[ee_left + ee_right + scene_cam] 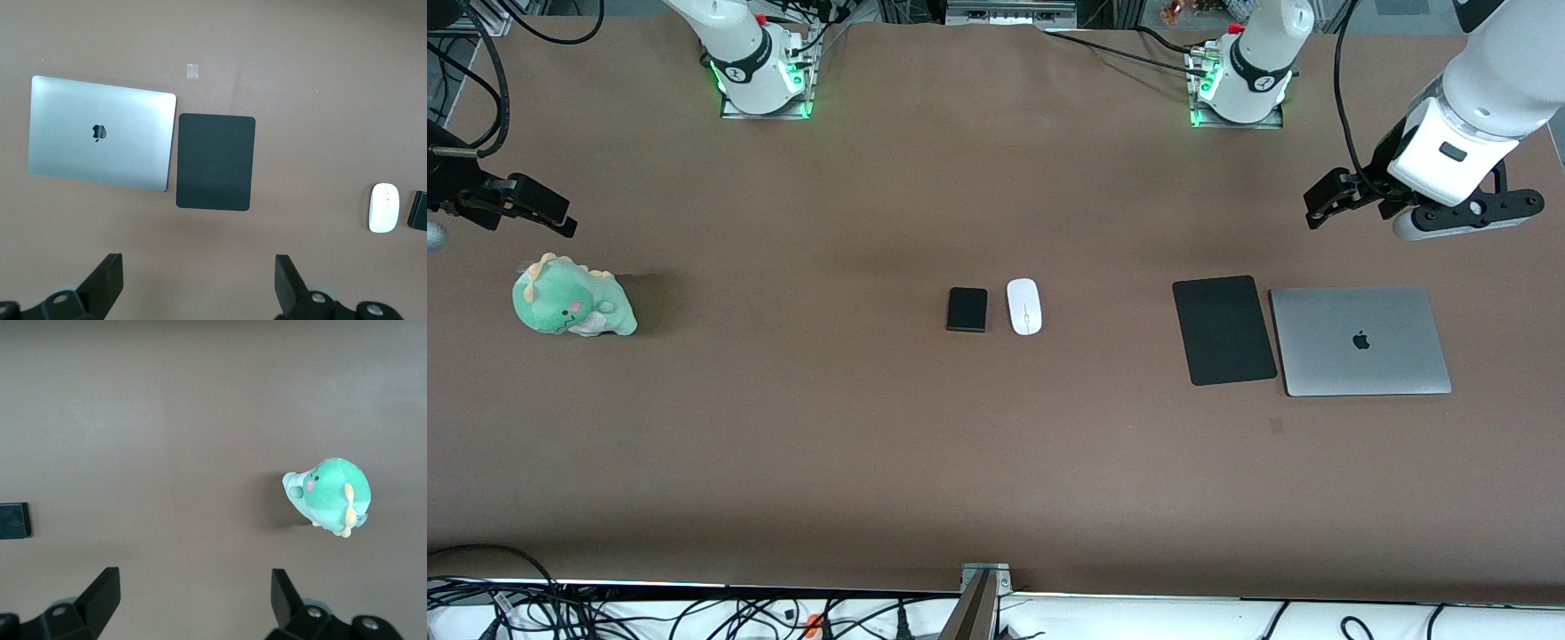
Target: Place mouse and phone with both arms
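Start of a two-arm placing task. The small white glossy oval computer mouse [1024, 307] and the small black rounded-corner rectangular phone [967, 309] lie flat, just beside each other but apart, at the middle of the brown worktop [827, 427], the phone toward the right arm's end. Neither is touched, so the task appears not yet begun.

The left hand [200, 283] hangs raised over bare worktop at the left arm's end, its two black fingers [105, 280] spread wide and holding nothing. Below it lie a closed grey metal laptop [1360, 340] and, just beside it toward the table's middle, a thin black rectangular mouse pad [1224, 330]; the pad's bare top suggests itself as a resting place for the mouse, which is the nearer of the pair to this arm.

The right hand [193, 600] hangs raised at the right arm's end of the worktop, fingers likewise spread and empty. A green plush dinosaur toy with yellow spikes [571, 307] lies tipped over on the worktop below and nearer the front camera. The phone lies on this arm's side of the pair, which suggests one object for each arm.

No container, tray or box is visible; a small pale patch [193, 71] marks the worktop near the laptop.
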Controlling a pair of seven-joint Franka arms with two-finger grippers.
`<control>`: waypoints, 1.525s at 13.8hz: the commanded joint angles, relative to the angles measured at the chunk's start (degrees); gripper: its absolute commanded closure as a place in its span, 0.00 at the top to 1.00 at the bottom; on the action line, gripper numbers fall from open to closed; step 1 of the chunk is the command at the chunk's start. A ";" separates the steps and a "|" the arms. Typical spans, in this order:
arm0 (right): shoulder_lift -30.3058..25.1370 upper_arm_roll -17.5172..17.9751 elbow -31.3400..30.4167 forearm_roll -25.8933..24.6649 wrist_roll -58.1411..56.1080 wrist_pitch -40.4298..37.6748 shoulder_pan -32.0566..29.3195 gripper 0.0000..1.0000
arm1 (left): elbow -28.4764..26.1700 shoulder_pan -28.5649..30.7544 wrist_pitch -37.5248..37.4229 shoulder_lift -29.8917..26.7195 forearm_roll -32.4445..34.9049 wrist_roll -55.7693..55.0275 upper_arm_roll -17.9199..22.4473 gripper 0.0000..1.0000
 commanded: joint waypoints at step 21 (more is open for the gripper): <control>7.49 1.38 -1.29 3.73 6.59 4.24 6.94 1.00 | 1.25 0.55 -0.83 0.23 1.25 0.67 -0.49 1.00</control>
